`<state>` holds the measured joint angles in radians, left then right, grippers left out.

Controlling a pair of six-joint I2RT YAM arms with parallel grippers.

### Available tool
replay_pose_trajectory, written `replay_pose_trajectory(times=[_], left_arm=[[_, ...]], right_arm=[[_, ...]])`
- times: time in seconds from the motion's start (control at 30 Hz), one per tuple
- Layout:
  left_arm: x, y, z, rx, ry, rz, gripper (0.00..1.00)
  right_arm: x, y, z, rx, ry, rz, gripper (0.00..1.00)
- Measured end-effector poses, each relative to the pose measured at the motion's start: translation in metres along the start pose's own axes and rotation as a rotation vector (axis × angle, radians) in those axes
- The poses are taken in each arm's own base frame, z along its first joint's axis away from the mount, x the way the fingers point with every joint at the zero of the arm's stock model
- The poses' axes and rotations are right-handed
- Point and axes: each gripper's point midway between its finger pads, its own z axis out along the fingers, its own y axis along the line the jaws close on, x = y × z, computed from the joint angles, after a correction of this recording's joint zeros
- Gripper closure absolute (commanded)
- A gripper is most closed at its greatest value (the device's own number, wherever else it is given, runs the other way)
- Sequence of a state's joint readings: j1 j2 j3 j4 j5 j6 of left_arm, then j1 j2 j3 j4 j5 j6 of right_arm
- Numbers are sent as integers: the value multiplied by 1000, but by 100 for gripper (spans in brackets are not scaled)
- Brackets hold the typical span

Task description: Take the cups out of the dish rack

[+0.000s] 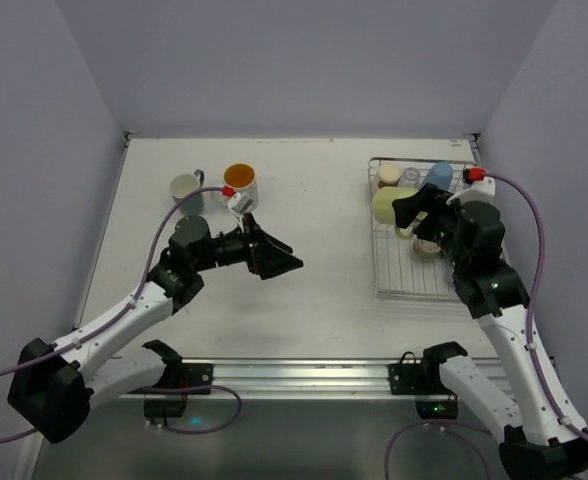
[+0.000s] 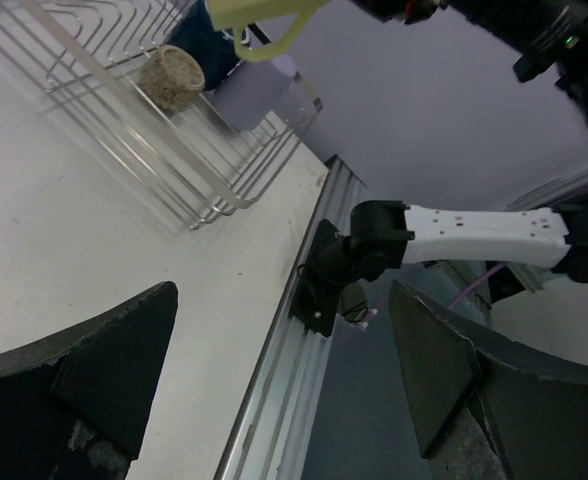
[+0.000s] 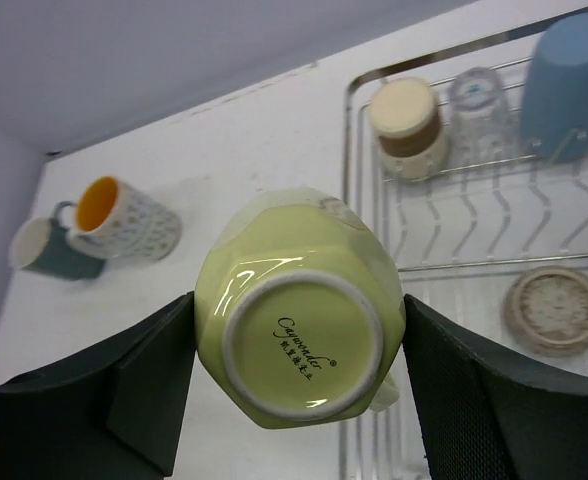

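The silver wire dish rack (image 1: 406, 278) stands at the right of the table. My right gripper (image 1: 406, 207) is shut on a pale yellow-green mug (image 1: 387, 207), held on its side above the rack's left edge. In the right wrist view the mug (image 3: 299, 320) sits between both fingers (image 3: 144, 390). In the rack are a beige cup (image 3: 407, 125), a clear glass (image 3: 474, 95), a light blue cup (image 3: 569, 85) and a speckled beige cup (image 3: 552, 308). My left gripper (image 1: 279, 262) is open and empty over the table's middle. On the table stand an orange-lined white mug (image 1: 240, 182) and a grey mug (image 1: 186, 188).
The left wrist view shows the rack (image 2: 174, 150), the speckled cup (image 2: 171, 78), a navy cup (image 2: 206, 40), the table's near rail (image 2: 274, 400) and the right arm's base (image 2: 374, 255). Walls enclose the table's back and sides.
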<state>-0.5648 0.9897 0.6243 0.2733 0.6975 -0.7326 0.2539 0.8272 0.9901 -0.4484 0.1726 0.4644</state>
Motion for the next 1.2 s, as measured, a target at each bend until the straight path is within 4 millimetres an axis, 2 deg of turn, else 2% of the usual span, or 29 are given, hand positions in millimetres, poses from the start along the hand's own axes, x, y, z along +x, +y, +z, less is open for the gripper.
replay_pose_trajectory(times=[0.13, 0.37, 0.53, 0.63, 0.67, 0.77, 0.8, 0.83, 0.87, 0.93, 0.97, 1.1, 1.2], left_arm=[[-4, -7, 16, 70, -11, -23, 11], [-8, -1, 35, 117, -29, -78, 17], [-11, -11, 44, 173, -42, -78, 32], [-13, -19, 45, 201, -50, -68, 49], [-14, -19, 46, 204, -55, -69, 69], [-19, -24, 44, 228, -70, -78, 100], [-23, -31, 42, 252, -85, -54, 100], [-26, -34, 41, 257, -97, -43, 100], [-28, -35, 41, 261, -106, -31, 100], [-30, -36, 40, 263, -116, -20, 100], [-30, -36, 40, 259, -117, -16, 100], [-29, -33, 37, 216, -127, 5, 100], [-32, -26, 31, 121, -140, 42, 100]], right_arm=[[26, 36, -17, -246, 42, 127, 83], [68, 98, -40, -594, 186, 298, 83], [87, 135, -49, -748, 277, 339, 83], [100, 147, -49, -795, 325, 365, 83], [101, 149, -49, -802, 328, 375, 83], [99, 154, -48, -838, 317, 407, 82], [98, 154, -47, -841, 313, 429, 78], [95, 156, -46, -853, 301, 441, 53], [94, 157, -47, -861, 295, 451, 37], [94, 157, -46, -870, 286, 466, 8], [94, 157, -46, -871, 284, 472, 1], [95, 156, -51, -871, 275, 461, 1], [89, 146, -51, -825, 223, 442, 1]])
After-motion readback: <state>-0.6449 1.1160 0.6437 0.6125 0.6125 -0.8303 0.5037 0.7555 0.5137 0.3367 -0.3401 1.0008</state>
